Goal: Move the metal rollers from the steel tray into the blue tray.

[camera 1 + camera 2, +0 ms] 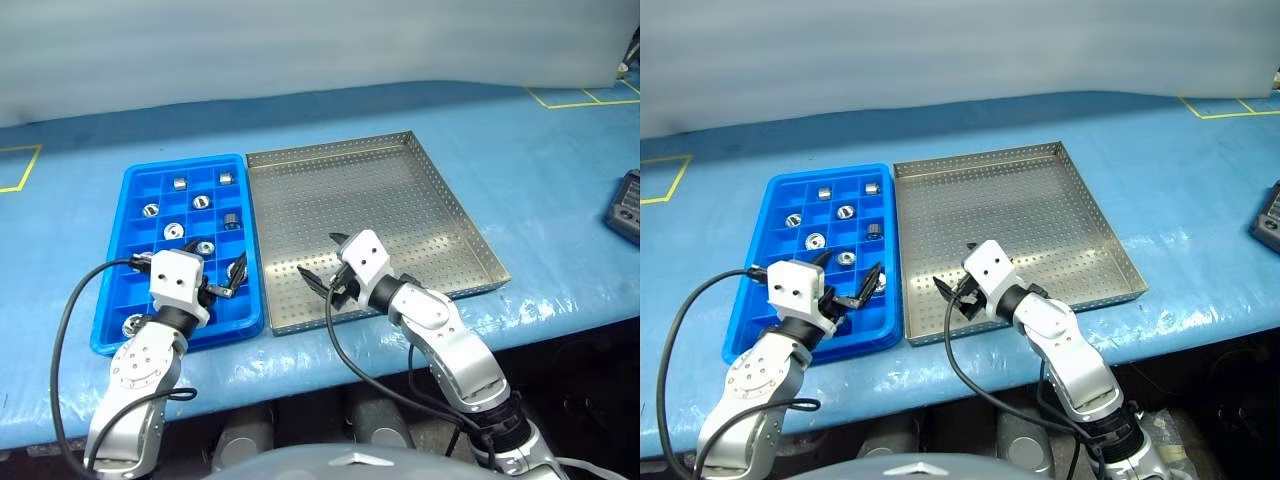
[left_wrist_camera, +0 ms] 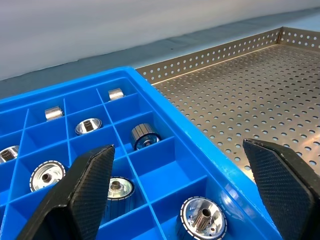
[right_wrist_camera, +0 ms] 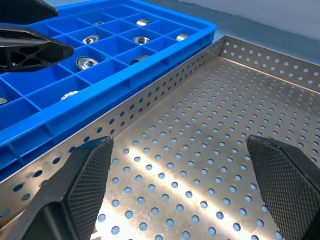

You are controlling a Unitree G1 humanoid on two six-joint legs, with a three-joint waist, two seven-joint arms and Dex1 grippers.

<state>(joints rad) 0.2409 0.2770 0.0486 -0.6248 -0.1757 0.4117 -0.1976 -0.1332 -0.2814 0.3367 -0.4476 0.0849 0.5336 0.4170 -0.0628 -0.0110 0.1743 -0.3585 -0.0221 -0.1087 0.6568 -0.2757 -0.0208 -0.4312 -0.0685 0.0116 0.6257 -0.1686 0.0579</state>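
While both grippers gape, rollers (image 1: pixel 205 246) fill blue tray (image 1: pixel 137 182).

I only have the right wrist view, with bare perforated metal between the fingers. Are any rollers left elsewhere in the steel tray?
Observer: No. The head view shows the steel tray bare all over. The rollers sit in compartments of the blue tray.
Operator: Where is the left hand?
Observer: The left hand hangs open over the blue tray's near end, holding nothing.
Operator: Anything else on the table?
Observer: A dark device lies at the table's right edge, apart from both trays.
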